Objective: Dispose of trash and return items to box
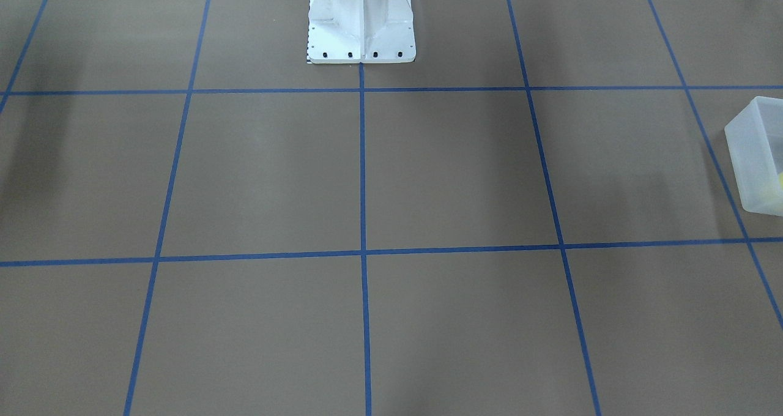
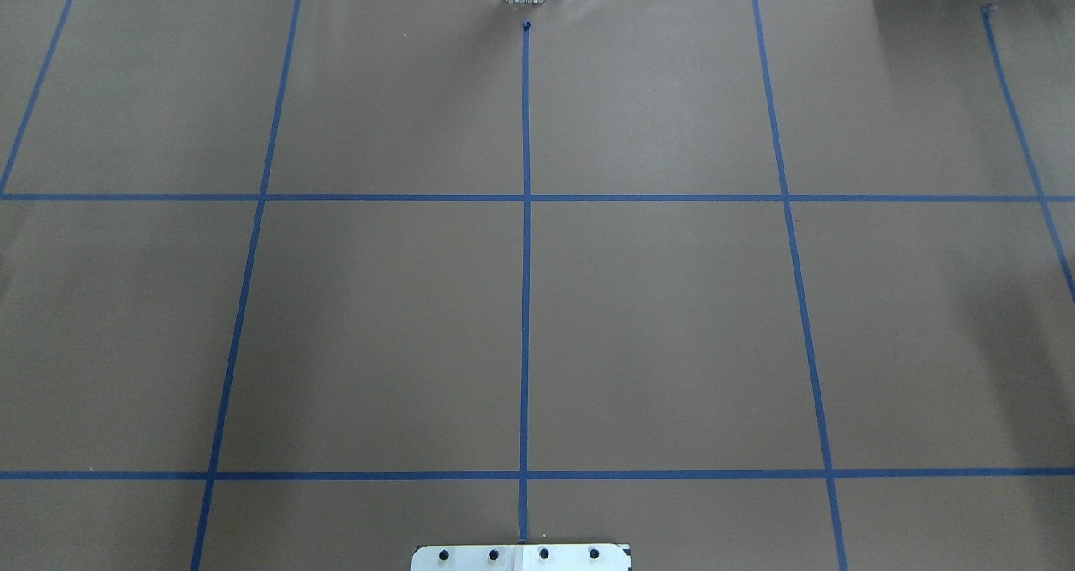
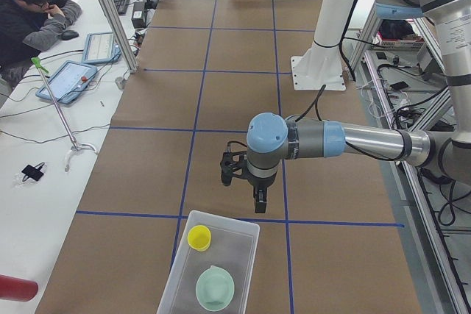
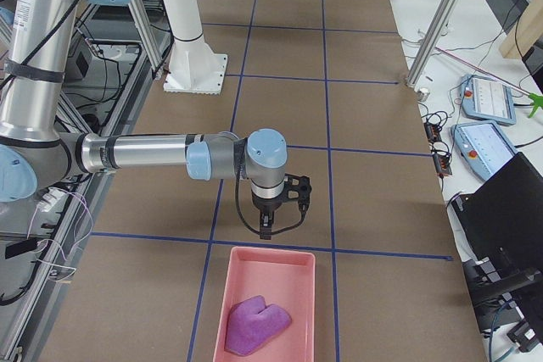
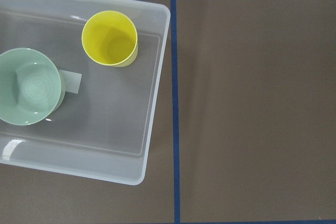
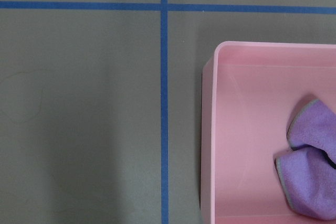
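The yellow cup [image 5: 109,38] and the mint-green bowl [image 5: 29,93] both stand upright inside the translucent box [image 5: 152,114]. In the exterior left view the cup [image 3: 199,237] and bowl [image 3: 215,288] sit in the box [image 3: 249,227], and my left gripper [image 3: 259,207] hangs just beyond the box's far end, above the table. The box's corner also shows in the front-facing view [image 1: 749,153]. My right gripper [image 4: 265,228] hangs over the table just short of a pink tray [image 4: 301,262]. Neither wrist view shows fingers, so I cannot tell whether either gripper is open or shut.
The pink tray [image 6: 210,129] holds a crumpled purple cloth [image 6: 310,177]. The white robot pedestal [image 1: 361,24] stands at the table's robot side. An operator [image 3: 29,12] sits at a side desk with tablets. A red cylinder [image 3: 15,288] lies off the table.
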You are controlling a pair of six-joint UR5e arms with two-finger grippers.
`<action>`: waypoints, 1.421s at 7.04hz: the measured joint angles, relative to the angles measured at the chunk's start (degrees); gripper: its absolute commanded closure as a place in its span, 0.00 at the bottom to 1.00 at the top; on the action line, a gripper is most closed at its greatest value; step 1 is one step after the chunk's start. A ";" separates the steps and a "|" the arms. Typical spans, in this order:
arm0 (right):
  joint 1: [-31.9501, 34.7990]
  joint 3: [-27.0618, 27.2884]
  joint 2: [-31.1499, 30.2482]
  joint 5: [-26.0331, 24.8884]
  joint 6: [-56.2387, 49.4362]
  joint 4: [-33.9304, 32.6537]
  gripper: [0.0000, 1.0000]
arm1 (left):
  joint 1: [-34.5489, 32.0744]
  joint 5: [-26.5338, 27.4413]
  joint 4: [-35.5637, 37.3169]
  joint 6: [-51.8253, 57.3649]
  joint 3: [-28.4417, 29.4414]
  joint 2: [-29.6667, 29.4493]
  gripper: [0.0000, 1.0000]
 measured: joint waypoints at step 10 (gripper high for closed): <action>-0.02 1.77 -0.34 2.15 -0.06 -0.01 0.00 | 0.07 0.19 -0.60 -0.07 0.36 0.27 0.01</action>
